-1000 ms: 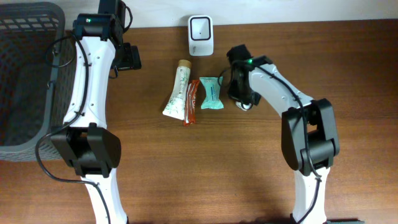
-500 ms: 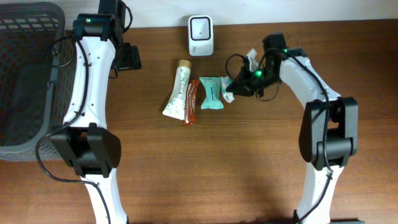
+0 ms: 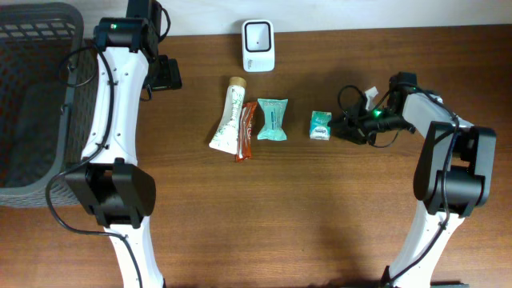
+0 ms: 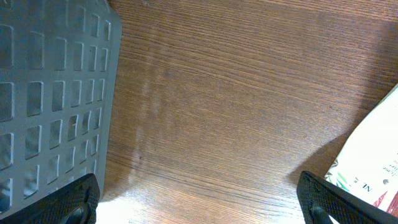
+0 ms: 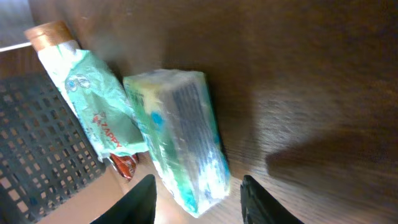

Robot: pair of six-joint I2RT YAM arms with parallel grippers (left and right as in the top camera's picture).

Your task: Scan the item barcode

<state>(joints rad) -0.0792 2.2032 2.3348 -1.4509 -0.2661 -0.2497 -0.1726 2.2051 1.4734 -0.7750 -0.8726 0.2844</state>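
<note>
Fingers [image 5: 144,200] of right gripper [image 3: 339,128] parted, gripping nothing; green packet [image 3: 320,126] flat on table [image 3: 240,208], just beside at nine o'clock.

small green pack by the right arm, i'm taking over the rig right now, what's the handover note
left gripper: open, empty, over bare table beside the basket.
right gripper: open, fingers apart, small green pack just ahead of them, not clamped.
things: the pack lies on the table, right of the teal pack and apart from it; red sachet and tube further left; scanner at the back edge.
done: nothing in view shows a completed scan.
left: probably grip an item and hold its barcode to the scanner.
</note>
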